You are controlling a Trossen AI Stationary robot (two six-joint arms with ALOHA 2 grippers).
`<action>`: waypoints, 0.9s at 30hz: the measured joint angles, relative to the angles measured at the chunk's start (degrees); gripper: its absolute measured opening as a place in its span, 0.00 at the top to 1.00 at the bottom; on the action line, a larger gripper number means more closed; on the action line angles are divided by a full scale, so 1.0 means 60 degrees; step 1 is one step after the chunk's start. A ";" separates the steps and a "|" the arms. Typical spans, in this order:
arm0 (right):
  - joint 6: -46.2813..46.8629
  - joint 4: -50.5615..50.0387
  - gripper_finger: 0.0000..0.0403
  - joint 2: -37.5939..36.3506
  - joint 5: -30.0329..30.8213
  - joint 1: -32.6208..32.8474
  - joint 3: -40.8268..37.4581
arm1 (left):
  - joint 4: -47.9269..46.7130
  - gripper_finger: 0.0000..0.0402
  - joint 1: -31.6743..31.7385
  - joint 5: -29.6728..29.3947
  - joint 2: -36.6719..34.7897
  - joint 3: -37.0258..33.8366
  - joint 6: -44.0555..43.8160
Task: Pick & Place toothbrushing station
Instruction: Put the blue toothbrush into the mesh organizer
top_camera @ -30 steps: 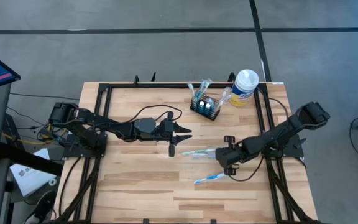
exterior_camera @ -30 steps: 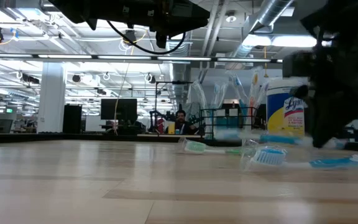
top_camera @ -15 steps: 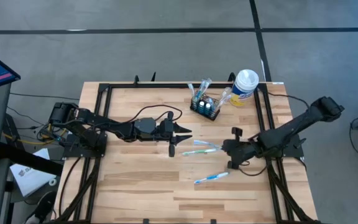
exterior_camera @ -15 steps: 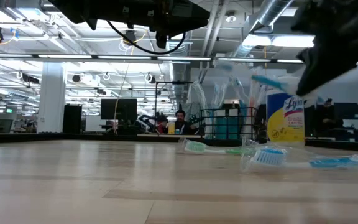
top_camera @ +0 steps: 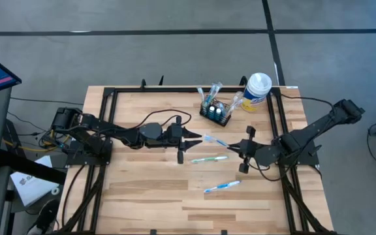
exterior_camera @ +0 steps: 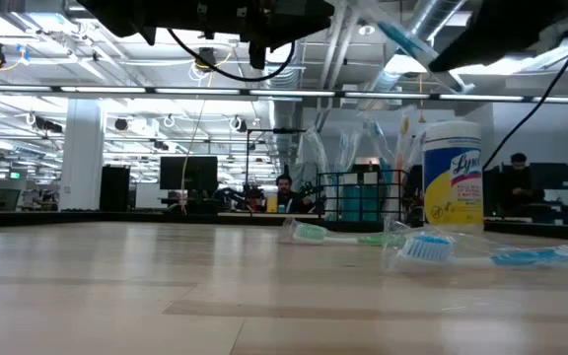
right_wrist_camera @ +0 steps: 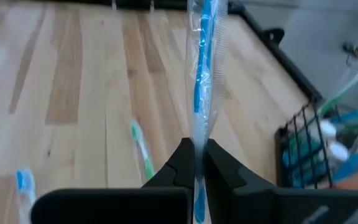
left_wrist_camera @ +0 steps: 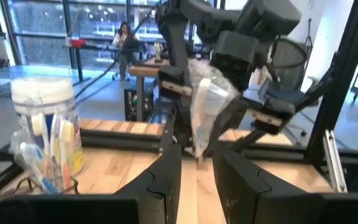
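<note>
The toothbrushing station, a small black wire-mesh caddy (top_camera: 215, 113) with several wrapped toothbrushes standing in it, sits near the table's far edge. My right gripper (top_camera: 238, 149) is shut on a blue toothbrush in a clear wrapper (top_camera: 217, 141), raised above the table's middle. The brush's free end points at my left gripper (top_camera: 196, 139), which hangs level and open close in front of it; whether they touch I cannot tell. A green toothbrush (top_camera: 207, 158) and another blue one (top_camera: 222, 187) lie flat on the wood. My right gripper pinches the wrapped blue toothbrush between its two fingers (right_wrist_camera: 182, 163), on the wrapper along the handle (right_wrist_camera: 197, 124). Most of the brush sticks out past the fingertips, along the line of the fingers. It is lifted clear of the table, slanting toward the table's left.
A white-lidded wipes canister (top_camera: 258, 90) stands right of the caddy at the far edge. A black frame rail (top_camera: 109, 98) runs round the tabletop. Bare wood spreads over the near half of the table (top_camera: 149, 202).
My right gripper has risen from the table with the wrapped blue toothbrush and tipped up. The brush has come up clear of the wood beside the green one and now points at my left gripper.
</note>
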 joint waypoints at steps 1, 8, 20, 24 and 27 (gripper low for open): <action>-0.0184 0.0199 0.99 0.0000 0.0017 -0.0021 0.0000 | 0.0144 0.79 0.0000 0.0002 0.0000 0.0000 0.0000; -0.1292 0.1503 0.99 0.0036 0.0181 -0.0314 0.0000 | 0.1178 0.79 0.0000 0.0524 0.0000 0.0000 0.0131; -0.2258 0.2788 0.99 0.0036 0.0050 -0.0452 0.0000 | 0.2200 0.66 0.0007 0.0607 0.0004 0.0000 0.1016; -0.2524 0.3157 0.99 0.0036 -0.0027 -0.0530 0.0000 | 0.2492 0.60 0.0055 0.0586 0.0004 0.0000 0.1041; -0.2552 0.3259 0.99 0.0036 -0.0027 -0.0630 0.0000 | 0.2841 0.58 0.0119 0.0585 0.0004 0.0000 0.1188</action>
